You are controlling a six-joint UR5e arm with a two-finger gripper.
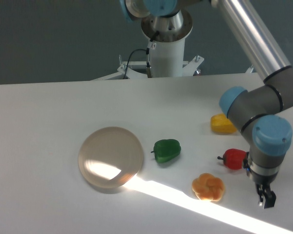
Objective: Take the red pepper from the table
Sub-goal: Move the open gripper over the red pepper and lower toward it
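A: The red pepper (234, 159) is being shown lying on its side on the white surface (49, 122), its short dark stem being pointed left, its right flank being partly covered by the arm's wrist. Nothing is being gripped there; it is being left free, untouched as far as can be judged.

B: And the pincer (265, 199) is being held well above the surface, to the pepper's right and nearer the camera, apart from it. Whether it is released or clenched cannot be told; only a dark tip is being shown.

A: The skin is being lit as glossy and smooth, a rounded, blocky shape. A grasp across the body, not the stem, is being suggested, since that shine hints at slipperiness.

B: Just beside it, lower left, an orange lobed piece (208, 187) is being seen, bumpy and matte-looking, so little room is being left on that side.

A: Behind, a yellow piece (221, 124) is being half hidden by the arm's elbow joint. Its exact shape cannot be told.

B: Further left, the green pepper (166, 150) is being seen well apart, waxy and squat, and beyond it a round opaque beige disc (111, 156), perhaps a plate or lid, is being caught by a bright band of light.

A: The task is being judged as not yet done: the pepper is resting on the surface.
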